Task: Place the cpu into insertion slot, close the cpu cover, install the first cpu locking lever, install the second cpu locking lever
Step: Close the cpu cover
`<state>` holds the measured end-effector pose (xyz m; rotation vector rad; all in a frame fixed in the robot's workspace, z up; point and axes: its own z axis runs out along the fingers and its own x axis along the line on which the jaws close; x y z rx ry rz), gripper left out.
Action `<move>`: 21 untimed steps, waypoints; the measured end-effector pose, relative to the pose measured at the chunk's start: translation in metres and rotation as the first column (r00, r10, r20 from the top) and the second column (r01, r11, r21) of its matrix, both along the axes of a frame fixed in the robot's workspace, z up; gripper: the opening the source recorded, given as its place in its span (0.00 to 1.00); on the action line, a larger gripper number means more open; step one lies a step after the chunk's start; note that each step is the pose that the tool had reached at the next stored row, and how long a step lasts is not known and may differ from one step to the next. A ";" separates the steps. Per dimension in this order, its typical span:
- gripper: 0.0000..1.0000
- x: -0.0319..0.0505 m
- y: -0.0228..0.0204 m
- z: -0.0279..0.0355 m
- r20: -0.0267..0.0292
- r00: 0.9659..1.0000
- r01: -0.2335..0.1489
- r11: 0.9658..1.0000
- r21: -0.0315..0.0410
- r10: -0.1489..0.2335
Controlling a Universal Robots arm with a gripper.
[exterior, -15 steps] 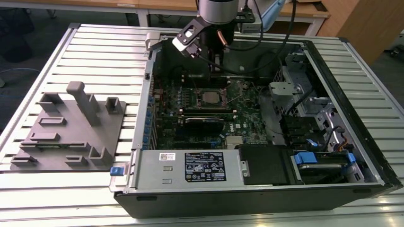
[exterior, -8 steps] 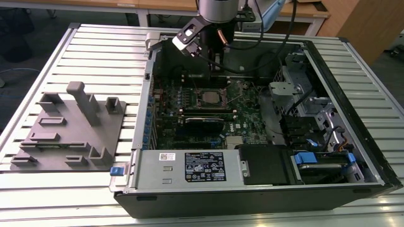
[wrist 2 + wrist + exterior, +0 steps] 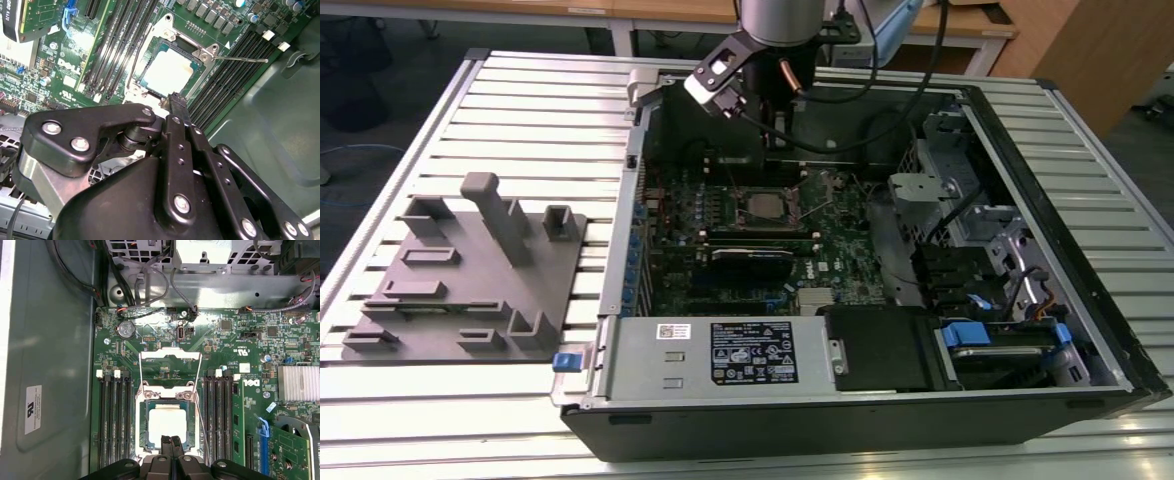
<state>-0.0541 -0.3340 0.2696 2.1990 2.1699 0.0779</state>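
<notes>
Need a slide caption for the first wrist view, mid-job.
Shut end effector poised over the cpu seated in the insertion slot, cpu cover standing open behind it.

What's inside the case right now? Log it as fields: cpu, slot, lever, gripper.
cpu: lying flat in the insertion slot
insertion slot: silver-rimmed socket on the green board, between the long black slots
locking lever: thin wire sticking out sideways from the slot
gripper: jaws together, tips over the cpu's edge

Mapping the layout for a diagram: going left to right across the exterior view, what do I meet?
Grey moulded fixture plate with posts → small blue tab → silvery square cpu → blue plastic handle.
</notes>
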 end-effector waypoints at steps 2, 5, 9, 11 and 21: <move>0.10 0.0000 0.0000 0.0005 0.000 1.000 0.000 1.000 0.000 0.000; 0.10 0.0000 0.0000 0.0008 0.000 1.000 0.000 1.000 0.000 0.000; 0.10 0.0007 0.0000 0.0009 0.000 1.000 0.000 1.000 0.000 0.000; 0.10 0.0017 0.0000 0.0009 0.000 1.000 0.000 1.000 0.000 0.000; 0.10 0.0054 0.0000 0.0008 0.000 1.000 0.000 1.000 0.000 0.000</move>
